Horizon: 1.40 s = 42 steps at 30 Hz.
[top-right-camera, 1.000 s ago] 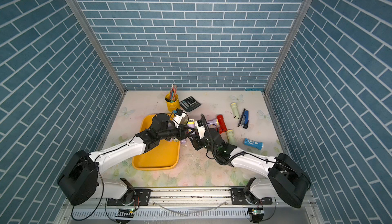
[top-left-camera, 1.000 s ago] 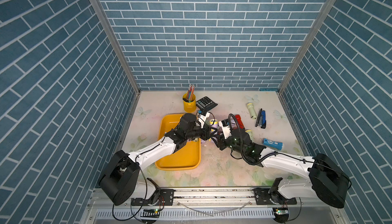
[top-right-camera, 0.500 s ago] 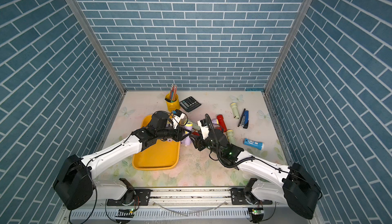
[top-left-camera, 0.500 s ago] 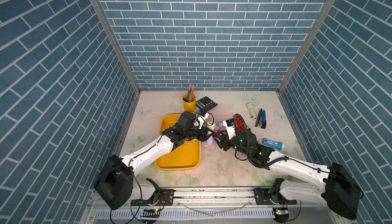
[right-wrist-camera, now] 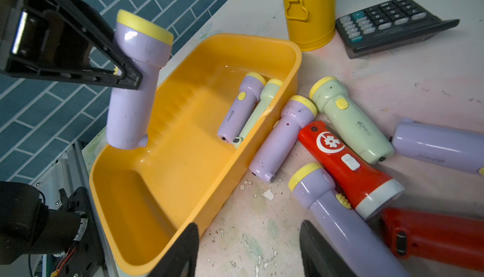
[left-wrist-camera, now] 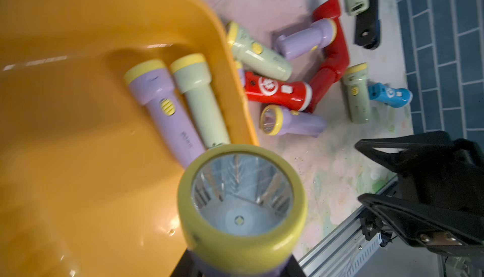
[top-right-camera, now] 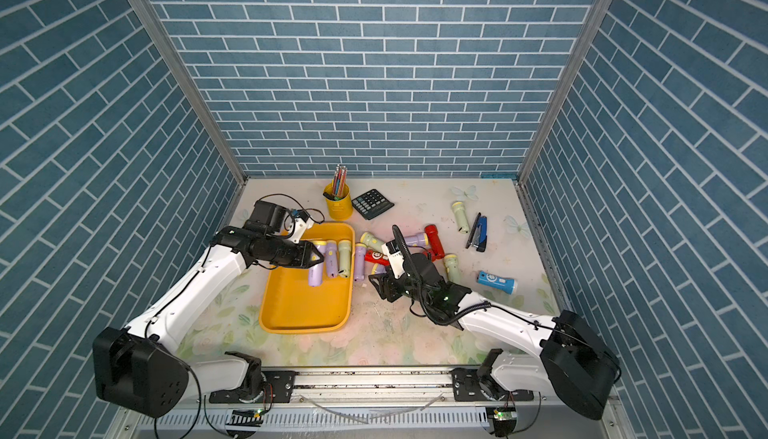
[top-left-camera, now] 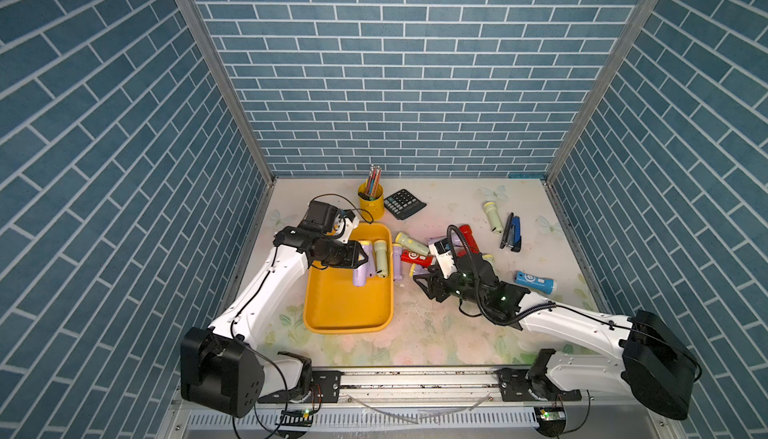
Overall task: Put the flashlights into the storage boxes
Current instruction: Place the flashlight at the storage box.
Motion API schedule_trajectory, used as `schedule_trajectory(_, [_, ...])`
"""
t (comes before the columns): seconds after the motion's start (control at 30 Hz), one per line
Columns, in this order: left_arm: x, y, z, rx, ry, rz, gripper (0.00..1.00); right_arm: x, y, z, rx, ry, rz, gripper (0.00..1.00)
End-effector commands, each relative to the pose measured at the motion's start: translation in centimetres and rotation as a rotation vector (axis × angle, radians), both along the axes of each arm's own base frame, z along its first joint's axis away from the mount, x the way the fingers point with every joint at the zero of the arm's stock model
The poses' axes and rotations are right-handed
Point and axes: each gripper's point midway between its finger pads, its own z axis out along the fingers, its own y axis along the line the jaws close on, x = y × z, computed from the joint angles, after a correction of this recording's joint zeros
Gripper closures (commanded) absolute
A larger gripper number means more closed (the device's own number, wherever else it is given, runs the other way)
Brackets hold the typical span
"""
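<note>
My left gripper point(top-left-camera: 360, 256) is shut on a lilac flashlight point(right-wrist-camera: 133, 100) with a yellow head point(left-wrist-camera: 242, 202), which hangs tilted over the orange-yellow storage box point(top-left-camera: 349, 308). A lilac flashlight point(right-wrist-camera: 241, 108) and a pale green one point(right-wrist-camera: 258, 110) lie side by side in the box's far end. Another lilac flashlight point(right-wrist-camera: 281, 136) lies outside against the box wall. My right gripper point(right-wrist-camera: 248, 236) stands open and empty over bare table, to the right of the box. Red point(right-wrist-camera: 348, 165), pale green point(right-wrist-camera: 348, 121) and lilac point(right-wrist-camera: 337, 218) flashlights lie beside it.
A yellow pencil cup point(top-left-camera: 371, 204) and a black calculator point(top-left-camera: 404, 204) stand at the back. A blue-black stapler point(top-left-camera: 512, 233), a pale green flashlight point(top-left-camera: 493, 217) and a blue flashlight point(top-left-camera: 535, 283) lie at the right. The rail runs along the front edge.
The two grippers were together at the lilac flashlight in the middle. My right gripper has opened; my left has carried the flashlight leftwards over the box.
</note>
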Motion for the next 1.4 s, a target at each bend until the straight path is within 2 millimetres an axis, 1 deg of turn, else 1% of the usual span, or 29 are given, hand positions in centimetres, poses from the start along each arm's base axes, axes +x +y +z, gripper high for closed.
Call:
schedule_trajectory(0.0, [-1.6,2.7,-1.7,0.062,0.115,0.023,0.63,0.2,0.9,1.2,0.007,0.004,0.032,0.38])
schedule_trajectory(0.2, [0.1,5.5,-3.6,0.135,0.157,0.078,0.63,0.0,0.7,0.3,-0.026,0.027,0.035,0.38])
schedule_trajectory(0.3, [1.1,6.1,-4.5,0.157,0.184,0.076,0.63,0.0,0.8,0.4,-0.027,0.029,0.037,0.38])
schedule_trajectory(0.5, [3.3,5.7,-5.7,0.135,0.2,0.067,0.63,0.2,1.4,0.5,-0.023,0.038,0.05,0.38])
schedule_trajectory(0.7, [4.6,5.5,-6.9,0.131,0.229,0.058,0.63,0.3,2.0,0.4,-0.021,0.048,0.065,0.38])
schedule_trajectory(0.97, [5.9,5.1,-8.0,0.109,0.238,0.061,0.63,0.3,2.6,0.4,-0.014,0.061,0.082,0.38])
schedule_trajectory(1.1, [6.5,5.6,-8.1,0.146,0.227,0.063,0.63,0.3,2.5,0.2,-0.016,0.065,0.078,0.38])
schedule_trajectory(1.23, [6.8,4.7,-8.0,0.094,0.237,0.071,0.62,0.2,2.3,0.0,-0.019,0.064,0.073,0.38])
schedule_trajectory(1.37, [6.9,4.0,-8.9,0.053,0.246,0.111,0.62,0.3,2.2,-0.1,-0.02,0.065,0.068,0.38])
